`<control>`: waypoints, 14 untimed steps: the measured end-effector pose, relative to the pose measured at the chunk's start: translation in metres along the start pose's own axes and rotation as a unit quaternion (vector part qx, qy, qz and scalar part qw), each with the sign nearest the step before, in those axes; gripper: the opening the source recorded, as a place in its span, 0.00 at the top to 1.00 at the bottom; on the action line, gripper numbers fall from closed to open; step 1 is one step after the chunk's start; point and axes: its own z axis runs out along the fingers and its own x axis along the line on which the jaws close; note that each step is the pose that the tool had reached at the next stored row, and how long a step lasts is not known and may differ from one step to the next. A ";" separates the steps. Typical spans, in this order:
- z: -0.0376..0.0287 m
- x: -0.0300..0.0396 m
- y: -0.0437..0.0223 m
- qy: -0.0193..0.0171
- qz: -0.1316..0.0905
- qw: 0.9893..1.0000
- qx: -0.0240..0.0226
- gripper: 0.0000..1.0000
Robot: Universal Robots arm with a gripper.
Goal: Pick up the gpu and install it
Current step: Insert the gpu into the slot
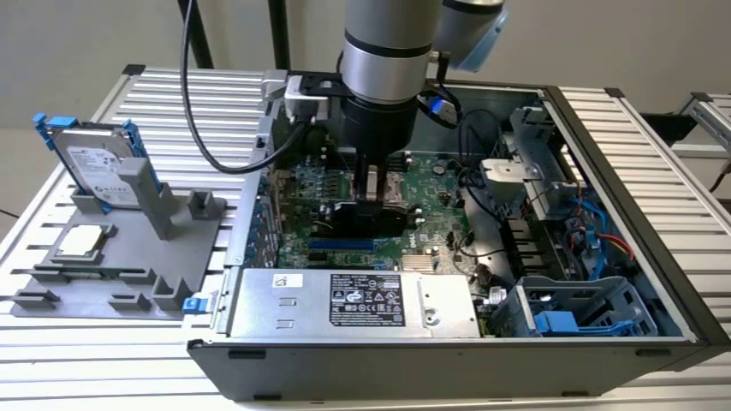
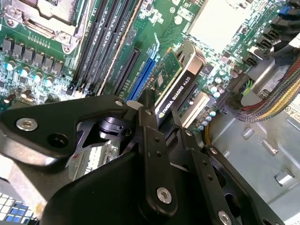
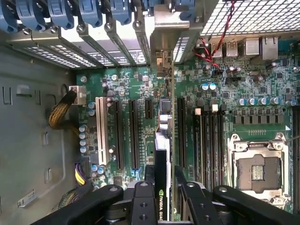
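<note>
GPU (image 2: 174,80) stood on edge inside the open case (image 1: 639,154), pinched between the black fingers (image 2: 152,140) of the gripper (image 2: 164,123), which were closed on its upper edge. In the second wrist view the card's black shroud faced one way and its green board the other, and its lower edge sat down among the long slots of the motherboard (image 2: 47,56), beside a blue slot (image 2: 143,75). From the first wrist view the card (image 3: 162,154) ran in line with those slots, its far end reaching toward the slotted rear wall of the case, where a silver bracket (image 3: 165,28) stood among blue clips (image 3: 89,11). Whether the card was fully seated I could not tell.

In the exterior view the arm (image 1: 383,60) came straight down into the middle of the case, its gripper (image 1: 371,193) low over the green board (image 1: 434,171). A power supply (image 1: 354,304) lay along the near side of the case. At the exterior view's left, close beside the case, a grey fixture (image 1: 115,257) on the table (image 1: 171,94) held a hard drive (image 1: 98,163) upright in its blue frame, with a square CPU (image 1: 82,241) lying flat just in front of it.
</note>
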 end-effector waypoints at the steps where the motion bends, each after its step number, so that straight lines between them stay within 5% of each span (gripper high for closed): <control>1: 0.0010 0.0000 0.0005 0.000 0.000 1.000 0.000 1.00; 14: 0.0091 -0.0002 0.0040 0.000 0.000 1.000 0.000 1.00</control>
